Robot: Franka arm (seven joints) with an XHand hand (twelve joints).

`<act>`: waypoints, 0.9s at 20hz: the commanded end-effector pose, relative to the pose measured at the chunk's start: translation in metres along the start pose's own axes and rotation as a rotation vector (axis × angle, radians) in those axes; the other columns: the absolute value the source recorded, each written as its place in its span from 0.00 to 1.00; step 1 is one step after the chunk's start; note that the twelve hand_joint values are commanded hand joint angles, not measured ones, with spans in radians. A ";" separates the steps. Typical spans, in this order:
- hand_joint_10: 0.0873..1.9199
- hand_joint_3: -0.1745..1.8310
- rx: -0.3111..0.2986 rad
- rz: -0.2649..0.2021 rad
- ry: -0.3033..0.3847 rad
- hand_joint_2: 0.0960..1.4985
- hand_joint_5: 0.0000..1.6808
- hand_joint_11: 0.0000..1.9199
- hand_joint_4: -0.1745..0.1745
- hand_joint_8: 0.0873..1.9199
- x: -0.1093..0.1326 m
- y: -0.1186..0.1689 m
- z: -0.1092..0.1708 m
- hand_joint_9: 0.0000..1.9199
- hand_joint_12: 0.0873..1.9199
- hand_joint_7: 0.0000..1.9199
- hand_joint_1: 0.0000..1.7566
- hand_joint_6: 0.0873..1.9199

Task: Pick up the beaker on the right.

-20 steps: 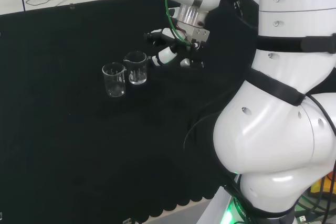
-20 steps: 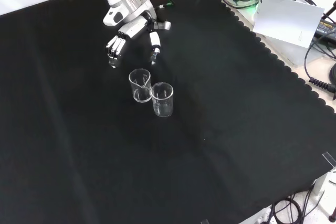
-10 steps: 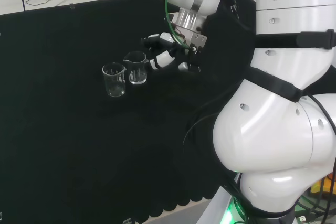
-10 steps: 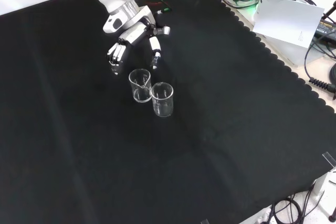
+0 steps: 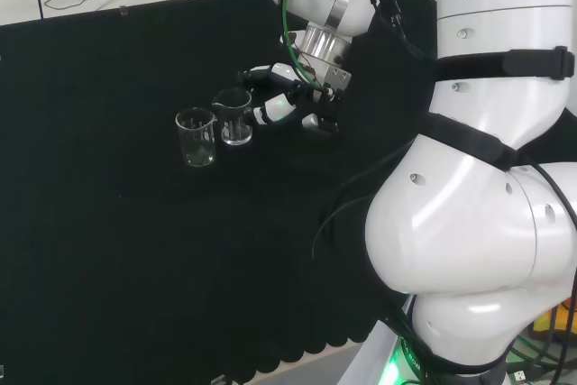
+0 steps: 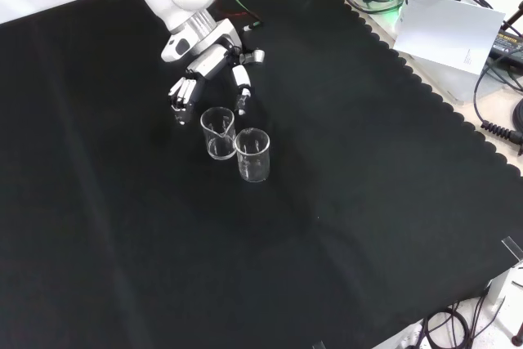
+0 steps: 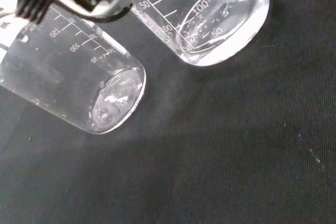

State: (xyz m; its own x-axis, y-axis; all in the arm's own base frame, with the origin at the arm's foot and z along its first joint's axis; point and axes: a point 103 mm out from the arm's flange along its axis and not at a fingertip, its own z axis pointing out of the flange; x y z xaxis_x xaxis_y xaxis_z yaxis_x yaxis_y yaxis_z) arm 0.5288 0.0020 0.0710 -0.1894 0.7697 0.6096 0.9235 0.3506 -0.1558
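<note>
Hand (image 6: 206, 67) spread open, holding nothing, fingers just beside nearer beaker (image 6: 218, 132)

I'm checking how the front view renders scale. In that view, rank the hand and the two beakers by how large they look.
1. The hand, clearly largest.
2 and 3. The beaker next to the hand and the beaker farther from it look alike in size, so I won't rank them.
</note>
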 end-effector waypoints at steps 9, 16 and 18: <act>0.31 0.39 -0.022 -0.042 0.069 0.32 0.25 0.00 0.39 0.31 0.003 0.014 0.009 0.19 0.71 0.12 0.50 0.00; 0.31 0.39 -0.032 -0.065 0.082 0.32 0.25 0.00 0.39 0.31 0.001 0.013 0.015 0.20 0.71 0.12 0.50 0.00; 0.31 0.39 -0.037 -0.071 0.078 0.32 0.26 0.01 0.39 0.31 0.002 0.014 0.016 0.20 0.71 0.12 0.51 0.00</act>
State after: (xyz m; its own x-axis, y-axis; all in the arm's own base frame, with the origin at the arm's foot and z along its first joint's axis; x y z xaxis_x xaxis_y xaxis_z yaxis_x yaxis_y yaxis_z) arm 0.5366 0.0153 0.0591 -0.2221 0.7024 0.6763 0.9199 0.3809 -0.0936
